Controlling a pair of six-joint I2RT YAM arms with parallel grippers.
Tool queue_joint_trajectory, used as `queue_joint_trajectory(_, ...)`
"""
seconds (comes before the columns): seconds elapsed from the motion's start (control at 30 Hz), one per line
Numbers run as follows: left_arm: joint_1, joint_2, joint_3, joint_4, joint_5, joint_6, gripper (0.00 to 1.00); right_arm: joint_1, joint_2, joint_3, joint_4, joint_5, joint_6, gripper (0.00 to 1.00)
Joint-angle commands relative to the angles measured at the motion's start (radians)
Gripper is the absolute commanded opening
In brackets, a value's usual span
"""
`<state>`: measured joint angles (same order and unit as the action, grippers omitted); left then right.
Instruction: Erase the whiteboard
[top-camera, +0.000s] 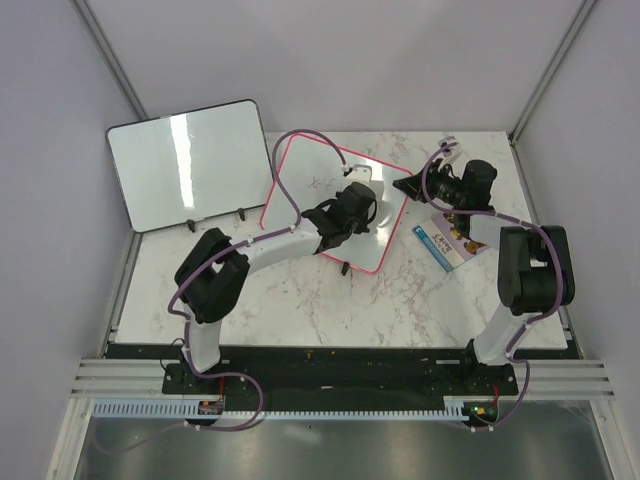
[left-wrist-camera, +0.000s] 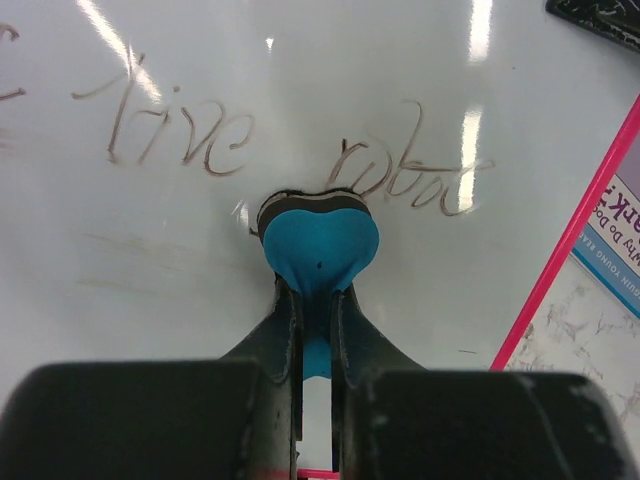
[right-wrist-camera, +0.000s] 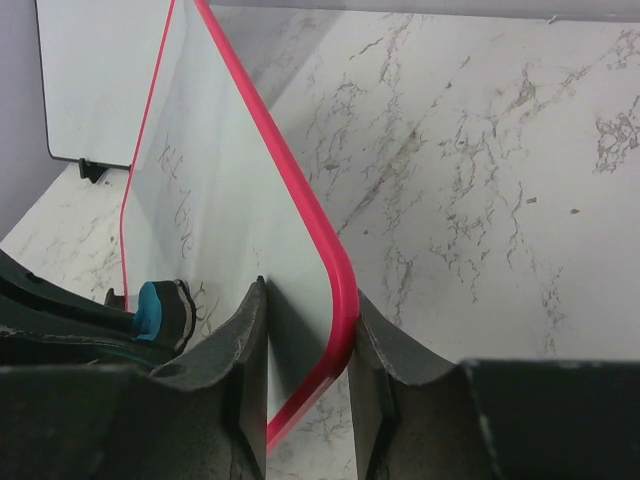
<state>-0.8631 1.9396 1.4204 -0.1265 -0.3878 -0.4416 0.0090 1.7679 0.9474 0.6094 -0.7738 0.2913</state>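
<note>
On the bench (top-camera: 300, 310), the whiteboard (top-camera: 310, 190) is steadied by the right claw (right-wrist-camera: 310, 350), clamped on its pink frame (right-wrist-camera: 335, 260) at the 3 o'clock corner. That seemingly lets the left claw (left-wrist-camera: 315, 300), closed on a blue eraser (left-wrist-camera: 320, 240), press just 6 o'clock of the handwriting (left-wrist-camera: 410, 180).

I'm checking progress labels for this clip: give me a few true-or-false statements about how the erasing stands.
1. The left gripper presses a blue eraser against the whiteboard. True.
2. The whiteboard is wiped clean. False: grey handwriting shows just above the eraser.
3. The right gripper has its fingers either side of the whiteboard's pink edge. True.
4. The eraser is on the black-framed board. False: that board stands apart at the back left.
</note>
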Motion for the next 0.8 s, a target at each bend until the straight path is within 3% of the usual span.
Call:
queue_joint_trajectory(0.0, 0.047, 0.078, -0.035, -0.102, 0.049, -0.049, 0.02, 0.039, -0.004, -0.041, 0.047, 0.034, -0.190, 0.00)
queue_joint_trajectory(0.17, 0.182, 0.027, -0.066, -0.084, 0.046, -0.022, 0.02, 0.037, -0.030, -0.056, 0.046, 0.038, -0.213, 0.00)
queue_joint_trajectory(0.47, 0.386, 0.039, 0.017, -0.079, 0.090, 0.058, 0.02, 0.039, -0.062, -0.026, -0.022, -0.015, -0.247, 0.00)
queue_joint_trajectory(0.77, 0.469, 0.117, 0.266, -0.083, 0.153, 0.149, 0.02, 0.039, -0.062, -0.016, -0.046, -0.024, -0.267, 0.00)
